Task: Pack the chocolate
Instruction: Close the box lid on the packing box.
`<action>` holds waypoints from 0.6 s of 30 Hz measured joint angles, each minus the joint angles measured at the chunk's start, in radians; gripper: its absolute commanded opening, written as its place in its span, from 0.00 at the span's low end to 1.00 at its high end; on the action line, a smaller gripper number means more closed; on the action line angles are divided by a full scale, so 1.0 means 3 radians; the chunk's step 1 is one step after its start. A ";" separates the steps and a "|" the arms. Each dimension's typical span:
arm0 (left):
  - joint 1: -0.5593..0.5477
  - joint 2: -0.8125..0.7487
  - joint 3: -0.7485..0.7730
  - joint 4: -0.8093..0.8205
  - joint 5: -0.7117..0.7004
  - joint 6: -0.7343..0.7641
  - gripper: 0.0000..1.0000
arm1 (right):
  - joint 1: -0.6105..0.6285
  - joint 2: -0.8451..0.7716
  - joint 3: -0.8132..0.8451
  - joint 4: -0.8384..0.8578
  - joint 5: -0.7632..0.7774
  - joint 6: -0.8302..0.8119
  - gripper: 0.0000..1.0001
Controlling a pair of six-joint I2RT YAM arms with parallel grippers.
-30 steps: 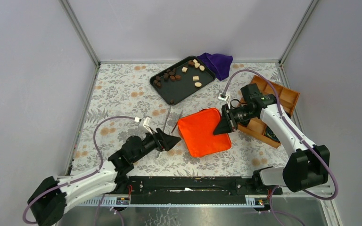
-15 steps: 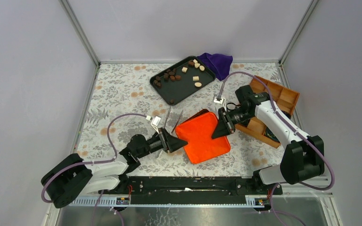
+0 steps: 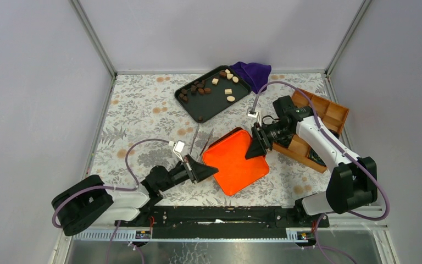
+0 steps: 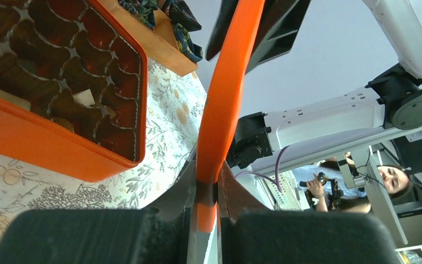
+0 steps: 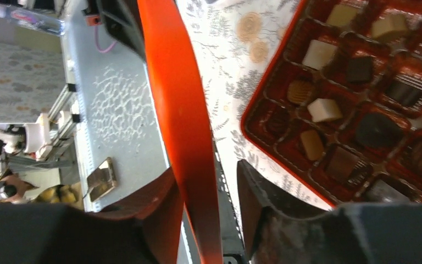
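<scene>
In the top view the orange box (image 4: 44, 140) is hidden beneath the orange lid (image 3: 233, 160). Its cells are shown only in the wrist views, where they are cut off at the frame edges. In both wrist views the lid is seen edge-on, so its faces cannot be made out.

The left arm is laid low over the table and is extended toward 2 o'clock. The left gripper (image 3: 207, 171) is clamped tight on the lid at its 9 o'clock corner (both faces are pinched in the left wrist view).

Loose chocolate (image 3: 200, 88) is spread on the black tray (image 3: 214, 103) at 12 o'clock from the lid. More pieces are seated in the cells of the box.

The right arm is folded, with its forearm directed toward 10 o'clock. The right gripper (image 3: 251, 151) is set astride the lid's 2 o'clock edge with its jaws parted. One finger appears to lie against the lid, and a gap is shown before the other finger (image 5: 253, 192).

The wooden box (image 3: 329, 113) at 3 o'clock is partly covered by this arm.
</scene>
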 measured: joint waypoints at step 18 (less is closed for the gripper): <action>-0.0309 0.0975 0.0211 0.0662 -0.0922 -0.0034 0.00 | -0.0263 0.0164 0.0056 0.0688 0.1016 0.0704 1.00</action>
